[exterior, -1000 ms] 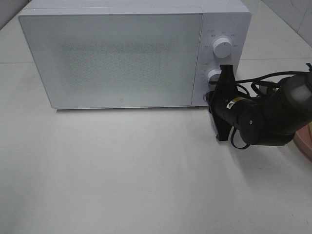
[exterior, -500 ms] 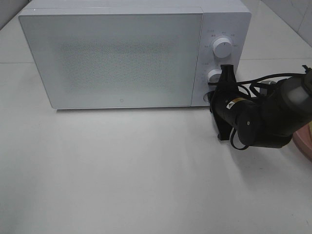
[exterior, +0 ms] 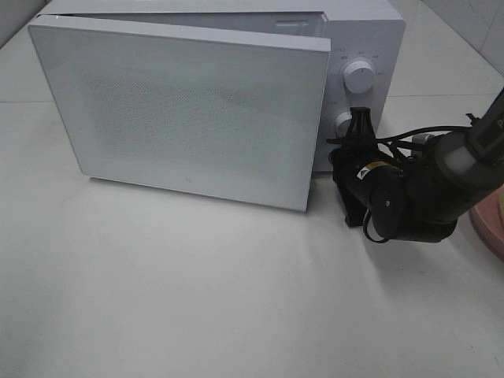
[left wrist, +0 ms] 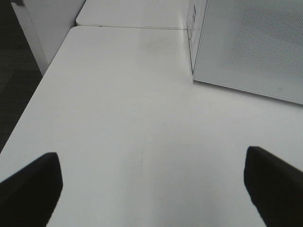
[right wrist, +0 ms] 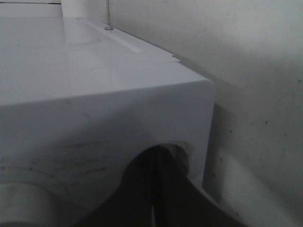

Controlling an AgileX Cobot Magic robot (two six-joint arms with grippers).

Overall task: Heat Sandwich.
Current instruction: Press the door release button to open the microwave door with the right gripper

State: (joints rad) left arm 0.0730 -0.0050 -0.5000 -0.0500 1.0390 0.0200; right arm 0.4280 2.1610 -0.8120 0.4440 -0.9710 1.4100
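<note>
Just ahead of the right gripper (exterior: 361,115), closed with tips together: the control panel of a white microwave (exterior: 358,31), tips right at the lower knob (exterior: 343,123), just under the upper knob (exterior: 360,77). Off to the left of that gripper, the door (exterior: 189,110), ajar, near edge swung out over the bench (exterior: 197,307), hinge edge far from the gripper. Through the gap along the door's top, only a thin strip of cavity; no telling what lies inside (too narrow, too dim). Behind the right gripper, past wrist and forearm, at the frame edge: a round pink plate (exterior: 488,230), on it a pale yellow-green sliver, seemingly the sandwich (exterior: 499,206), outside the microwave and well apart from its opening.

Seen only from high: door gap, plate. Seen only from the right wrist: a white corner of the casing close against the gripper's dark fingers, with a rounded recess around them. Seen only from the left wrist: the left gripper (left wrist: 152,187), spread wide, holding nothing, bare bench between its tips, the door's frosted face ahead and off to one side, well apart.
</note>
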